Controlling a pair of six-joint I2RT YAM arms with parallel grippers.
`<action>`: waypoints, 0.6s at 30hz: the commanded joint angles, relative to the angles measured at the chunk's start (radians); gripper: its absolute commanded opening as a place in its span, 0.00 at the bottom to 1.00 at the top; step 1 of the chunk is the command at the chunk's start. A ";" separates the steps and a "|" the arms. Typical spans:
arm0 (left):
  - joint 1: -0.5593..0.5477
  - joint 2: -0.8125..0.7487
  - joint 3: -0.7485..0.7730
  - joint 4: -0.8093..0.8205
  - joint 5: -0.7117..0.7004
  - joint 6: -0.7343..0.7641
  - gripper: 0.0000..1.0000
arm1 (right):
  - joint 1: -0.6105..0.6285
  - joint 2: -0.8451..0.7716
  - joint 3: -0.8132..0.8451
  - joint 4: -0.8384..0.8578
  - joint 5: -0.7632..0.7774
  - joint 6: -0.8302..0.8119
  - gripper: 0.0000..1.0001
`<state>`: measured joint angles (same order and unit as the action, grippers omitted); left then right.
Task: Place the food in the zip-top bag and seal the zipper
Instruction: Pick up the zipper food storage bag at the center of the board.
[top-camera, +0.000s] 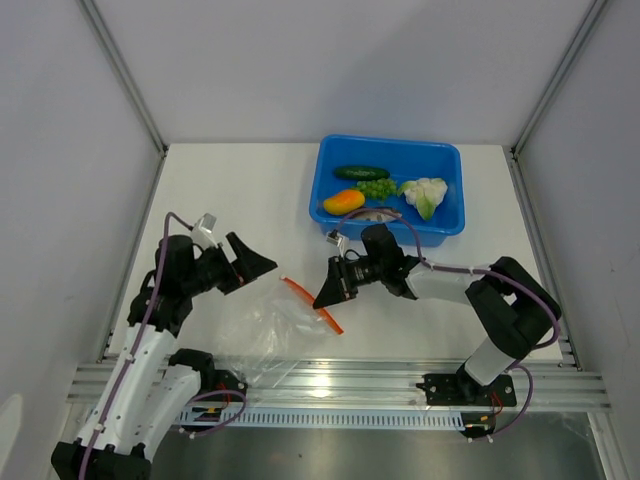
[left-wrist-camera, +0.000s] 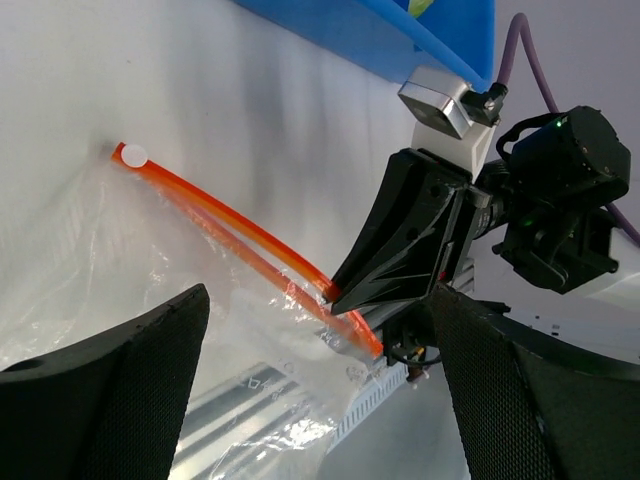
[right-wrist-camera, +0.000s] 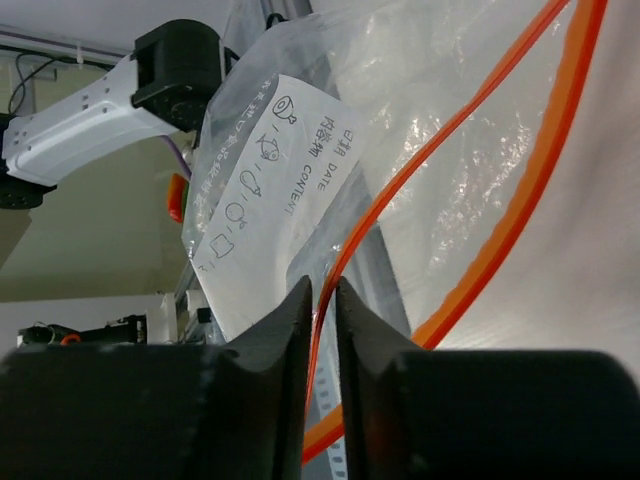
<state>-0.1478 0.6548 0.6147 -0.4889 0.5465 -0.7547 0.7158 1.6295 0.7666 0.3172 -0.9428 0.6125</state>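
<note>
1. The right gripper (right-wrist-camera: 322, 295) is clenched: its two fingers are pressed together with one orange-red lip of the zipper (left-wrist-camera: 230, 225) nipped between their tips, near the middle of the strip.
2. The zipper's other lip bows away just beside those jaws, so the mouth gapes a little there.
3. The zip-top bag (top-camera: 255, 330) trails from the right jaws toward the left arm and lies crumpled on the table (top-camera: 250, 190). Its white printed label (right-wrist-camera: 270, 190) sits just beyond the pinching fingertips.
4. The left gripper (top-camera: 250, 266) stands released, fingers spread wide and grasping nothing. The bag's mouth and the tips of the right gripper lie ahead of its gap. I cannot tell whether loose plastic brushes its fingers.
5. The food is all behind the right jaws, well apart from both grippers, in the blue bin (top-camera: 390, 142): cucumber (top-camera: 360, 172), pea cluster (top-camera: 377, 188), mango (top-camera: 343, 201), fish and cauliflower (top-camera: 425, 193).
</note>
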 joint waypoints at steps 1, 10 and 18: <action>-0.032 0.048 0.109 -0.091 -0.017 0.018 0.93 | 0.045 -0.003 0.002 0.118 -0.010 0.059 0.15; -0.119 0.105 0.246 -0.304 -0.161 -0.087 0.95 | 0.209 -0.167 0.137 -0.208 0.421 -0.218 0.00; -0.165 0.069 0.344 -0.444 -0.212 -0.208 0.93 | 0.333 -0.307 0.264 -0.400 0.801 -0.347 0.00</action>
<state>-0.2920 0.7464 0.8940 -0.8543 0.3653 -0.8864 1.0256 1.3651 0.9672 0.0212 -0.3656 0.3649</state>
